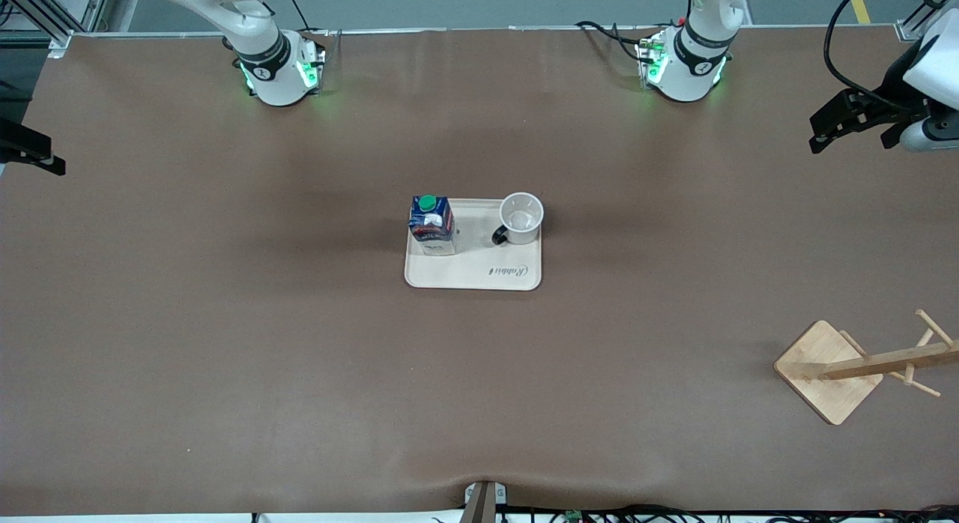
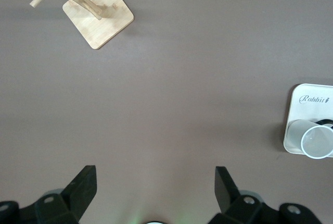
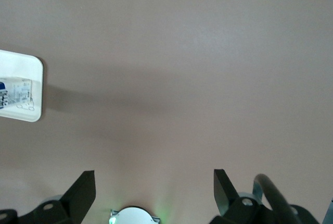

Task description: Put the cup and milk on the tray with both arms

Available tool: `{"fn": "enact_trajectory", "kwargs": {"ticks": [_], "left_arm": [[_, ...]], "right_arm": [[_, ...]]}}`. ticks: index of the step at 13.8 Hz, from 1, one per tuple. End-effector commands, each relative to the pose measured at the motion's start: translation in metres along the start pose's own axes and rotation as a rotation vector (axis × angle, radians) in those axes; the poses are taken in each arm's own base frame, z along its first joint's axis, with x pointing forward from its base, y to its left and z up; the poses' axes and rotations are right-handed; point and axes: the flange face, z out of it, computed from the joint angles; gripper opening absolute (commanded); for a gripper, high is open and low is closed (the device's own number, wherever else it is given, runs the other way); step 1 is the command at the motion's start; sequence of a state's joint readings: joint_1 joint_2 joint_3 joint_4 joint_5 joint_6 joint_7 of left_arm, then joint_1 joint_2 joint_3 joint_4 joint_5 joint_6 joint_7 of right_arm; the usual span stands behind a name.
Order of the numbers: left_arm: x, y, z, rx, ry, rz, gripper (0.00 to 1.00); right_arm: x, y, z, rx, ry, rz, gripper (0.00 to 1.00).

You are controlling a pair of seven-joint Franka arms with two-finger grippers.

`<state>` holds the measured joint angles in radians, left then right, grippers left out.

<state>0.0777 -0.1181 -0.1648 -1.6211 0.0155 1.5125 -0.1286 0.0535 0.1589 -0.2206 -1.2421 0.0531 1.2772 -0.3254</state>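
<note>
Item: flat cream rectangular tray (image 1: 479,272) with script lettering, at table centre, bearing a small dark blue milk carton (image 1: 432,225) with green cap upright toward the right arm's end and a small white mug (image 1: 521,218) with black handle upright toward the left arm's end, apart, so both placements appear done. Left gripper (image 2: 155,190) and right gripper (image 3: 154,191) hang high over bare brown table, jaws spread wide and empty, each well clear of the tray. Also: wooden rack with square base (image 1: 828,370), unused.

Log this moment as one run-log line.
milk: upright on tray | cup: upright on tray, beside milk | left gripper: open, empty, over bare table | right gripper: open, empty, over bare table
</note>
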Motion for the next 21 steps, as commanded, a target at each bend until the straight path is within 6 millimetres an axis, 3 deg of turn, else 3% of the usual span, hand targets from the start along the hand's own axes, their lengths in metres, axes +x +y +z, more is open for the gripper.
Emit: {"fn": "enact_trajectory", "kwargs": {"ticks": [1,4,8,11,17,21], "left_arm": [[-0.005,0.001,-0.004,-0.013,0.016,-0.01,1.0],[-0.005,0.0,-0.004,-0.013,0.016,-0.012,1.0],[-0.005,-0.001,-0.001,-0.012,0.01,-0.013,1.0],[-0.004,-0.005,-0.001,-0.013,0.008,-0.012,1.0],[0.0,-0.007,0.001,-0.012,0.003,0.001,1.0],[0.006,-0.004,-0.004,-0.012,0.008,0.004,1.0]], "right_arm": [[-0.026,0.011,0.008,0.019,0.004,-0.013,1.0],[-0.057,0.009,0.021,0.009,0.097,-0.021,1.0],[-0.05,-0.007,-0.004,-0.089,0.125,-0.058,1.0],[-0.05,0.002,-0.003,-0.086,0.124,-0.04,1.0],[-0.049,-0.005,-0.004,-0.087,0.112,-0.032,1.0],[-0.045,-0.026,0.001,-0.06,0.093,0.22,1.0]]}}
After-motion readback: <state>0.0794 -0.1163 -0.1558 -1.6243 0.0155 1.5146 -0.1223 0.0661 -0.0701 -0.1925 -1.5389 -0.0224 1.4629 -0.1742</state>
